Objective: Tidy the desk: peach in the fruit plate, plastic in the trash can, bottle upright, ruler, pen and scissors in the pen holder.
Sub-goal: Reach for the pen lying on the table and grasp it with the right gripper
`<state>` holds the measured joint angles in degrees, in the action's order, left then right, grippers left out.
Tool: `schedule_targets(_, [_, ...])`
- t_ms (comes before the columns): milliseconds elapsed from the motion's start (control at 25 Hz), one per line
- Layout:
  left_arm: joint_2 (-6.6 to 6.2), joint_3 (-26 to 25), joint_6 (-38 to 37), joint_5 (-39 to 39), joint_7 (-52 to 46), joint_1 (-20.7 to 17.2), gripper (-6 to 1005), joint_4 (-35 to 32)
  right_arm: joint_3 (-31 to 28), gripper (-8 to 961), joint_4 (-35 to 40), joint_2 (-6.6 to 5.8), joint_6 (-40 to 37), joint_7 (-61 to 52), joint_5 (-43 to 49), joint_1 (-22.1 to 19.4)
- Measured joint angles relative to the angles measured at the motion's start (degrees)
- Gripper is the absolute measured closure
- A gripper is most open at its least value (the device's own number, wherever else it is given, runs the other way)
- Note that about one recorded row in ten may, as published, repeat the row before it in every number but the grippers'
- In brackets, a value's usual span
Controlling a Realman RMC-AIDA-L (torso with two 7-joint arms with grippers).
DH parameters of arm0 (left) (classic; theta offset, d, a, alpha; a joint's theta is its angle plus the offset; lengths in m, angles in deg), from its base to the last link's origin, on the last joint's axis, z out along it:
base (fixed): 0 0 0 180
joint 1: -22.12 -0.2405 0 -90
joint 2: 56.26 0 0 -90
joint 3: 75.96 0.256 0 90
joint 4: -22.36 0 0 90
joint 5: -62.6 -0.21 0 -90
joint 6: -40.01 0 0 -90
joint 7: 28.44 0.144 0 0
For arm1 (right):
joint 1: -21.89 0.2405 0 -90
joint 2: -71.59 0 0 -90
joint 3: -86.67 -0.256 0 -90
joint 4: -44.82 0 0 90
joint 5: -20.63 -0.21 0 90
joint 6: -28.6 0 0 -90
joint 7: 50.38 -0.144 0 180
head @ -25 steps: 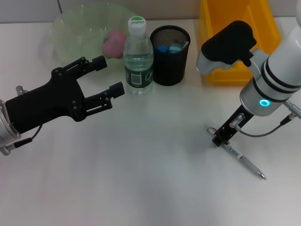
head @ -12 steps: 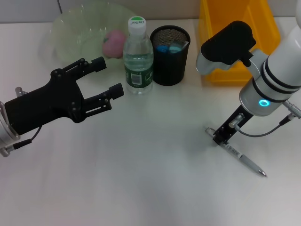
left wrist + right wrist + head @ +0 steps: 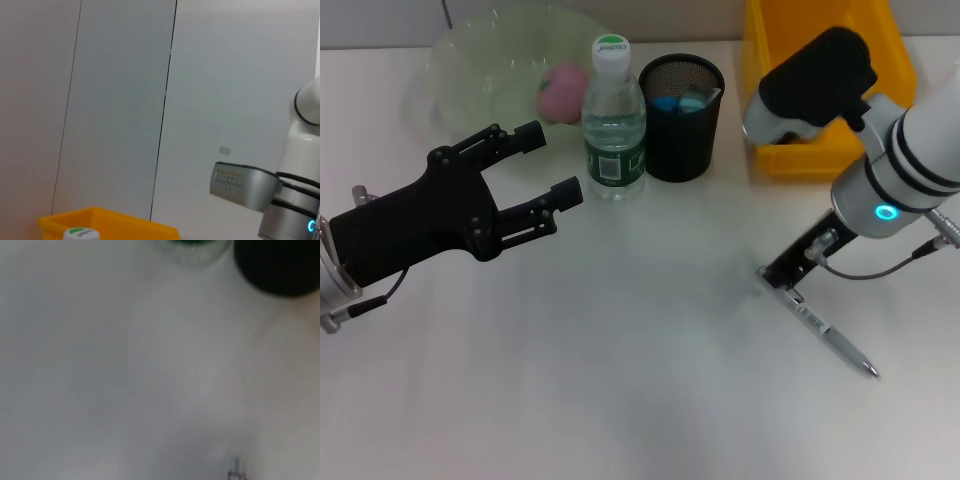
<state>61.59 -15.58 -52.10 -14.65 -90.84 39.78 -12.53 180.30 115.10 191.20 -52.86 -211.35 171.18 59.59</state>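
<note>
A silver pen [image 3: 832, 338] lies slanted on the white desk at the right. My right gripper [image 3: 781, 276] is down at the pen's upper end, part open. In the right wrist view only a bit of the pen [image 3: 234, 473] shows. The bottle [image 3: 613, 118] stands upright beside the black mesh pen holder [image 3: 681, 130], which holds blue items I cannot identify. A pink peach [image 3: 560, 90] lies in the green fruit plate [image 3: 470, 60]. My left gripper [image 3: 553, 160] hovers open, left of the bottle. Plastic is in view.
A yellow bin [image 3: 820, 100] stands at the back right, behind my right arm, and its rim [image 3: 110, 225] shows in the left wrist view with the bottle cap [image 3: 80, 233]. The bottle base [image 3: 195, 247] and pen holder [image 3: 280, 265] appear in the right wrist view.
My right arm has risen and shifted slightly back. The pen's upper end went with the gripper, a little up and to the left. The left arm has not moved.
</note>
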Motion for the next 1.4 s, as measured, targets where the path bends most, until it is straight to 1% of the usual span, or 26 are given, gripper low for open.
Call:
schedule_targets(40, [0.00,0.00,0.01,0.00,0.00,0.00,194,0.00,-0.01,799,1.68,0.00,0.26,0.01,0.00,-1.20])
schedule_targets(160, [0.00,0.00,0.02,0.00,0.00,0.02,194,0.00,-0.18,792,2.06,-0.01,0.25,0.01,0.00,-1.59])
schedule_targets(520, [0.00,0.00,-0.08,0.00,0.00,0.40,195,-0.09,-0.48,771,1.08,-0.14,-1.18,0.03,-0.08,-1.02])
schedule_targets(720, [0.00,0.00,-0.09,0.00,0.00,0.35,195,-0.05,-0.52,696,0.40,-0.17,-1.16,0.03,-0.08,-0.62])
schedule_targets(960, [0.00,0.00,-0.04,0.00,0.00,0.37,195,-0.01,-0.55,605,-3.38,-0.24,-0.38,0.06,-0.06,1.36])
schedule_targets(1400, [0.00,0.00,0.35,0.00,0.00,0.53,195,0.01,-0.05,605,-5.95,-0.09,0.43,0.06,-0.10,3.00])
